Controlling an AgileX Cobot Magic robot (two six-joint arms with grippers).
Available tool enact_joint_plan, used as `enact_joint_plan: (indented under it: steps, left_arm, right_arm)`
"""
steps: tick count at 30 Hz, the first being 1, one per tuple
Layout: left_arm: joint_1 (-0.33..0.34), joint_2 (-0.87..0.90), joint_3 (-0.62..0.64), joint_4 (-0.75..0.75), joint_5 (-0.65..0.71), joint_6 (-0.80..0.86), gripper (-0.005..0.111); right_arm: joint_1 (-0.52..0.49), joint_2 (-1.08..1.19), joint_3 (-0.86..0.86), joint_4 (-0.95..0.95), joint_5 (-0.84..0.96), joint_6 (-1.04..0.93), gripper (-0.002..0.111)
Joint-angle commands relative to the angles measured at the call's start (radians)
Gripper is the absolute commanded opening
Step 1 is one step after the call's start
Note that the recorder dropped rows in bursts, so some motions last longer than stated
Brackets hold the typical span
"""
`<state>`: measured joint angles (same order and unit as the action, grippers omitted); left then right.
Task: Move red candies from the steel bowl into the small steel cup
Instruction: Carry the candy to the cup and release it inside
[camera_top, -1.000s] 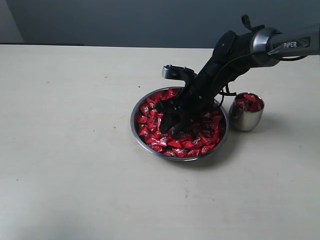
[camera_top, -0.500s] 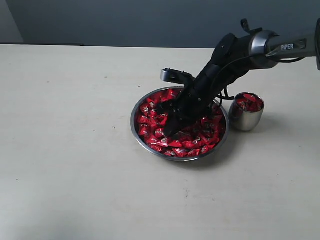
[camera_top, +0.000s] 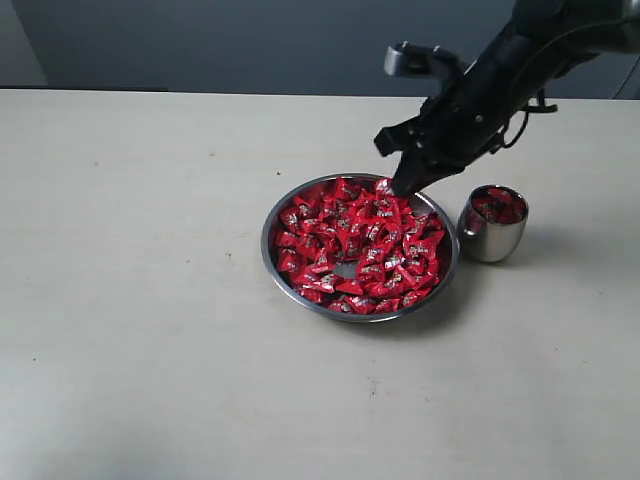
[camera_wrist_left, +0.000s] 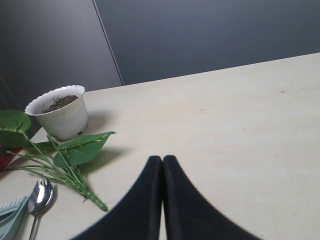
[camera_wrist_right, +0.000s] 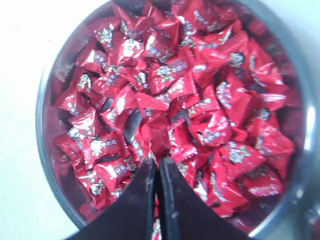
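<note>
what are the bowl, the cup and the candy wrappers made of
Bowl: polished metal, likely steel; its thin rim gleams silver. Cup: the same shiny metal, with mirror-like sides. Candy wrappers: glossy red foil or plastic film, judging by the crinkles and glints.

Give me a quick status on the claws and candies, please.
Left claw shut, over table. Right claw shut over edge of bowl; holding anything, unclear. Candies fill bowl, some in cup. Path to cup clear.

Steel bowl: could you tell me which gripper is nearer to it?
Right. The right gripper hangs above the steel bowl, by its rim; the left gripper is elsewhere, over table near a plant pot.
</note>
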<state>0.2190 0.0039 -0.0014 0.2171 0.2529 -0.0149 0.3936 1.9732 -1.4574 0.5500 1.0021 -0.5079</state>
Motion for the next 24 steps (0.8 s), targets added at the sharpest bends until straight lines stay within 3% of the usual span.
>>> enact_joint_plan:
  steps: [1, 10, 24]
  left_arm:
    - [-0.003, -0.004, 0.001, 0.004, -0.013, -0.004, 0.000]
    - [-0.003, -0.004, 0.001, 0.004, -0.013, -0.004, 0.000]
    - [-0.003, -0.004, 0.001, 0.004, -0.013, -0.004, 0.000]
  right_arm:
    - [-0.088, -0.073, -0.004, -0.071, 0.022, 0.039, 0.002]
    - [-0.223, -0.102, 0.010, -0.187, 0.053, 0.127, 0.002]
    - [-0.223, -0.082, 0.067, -0.187, 0.057, 0.099, 0.002]
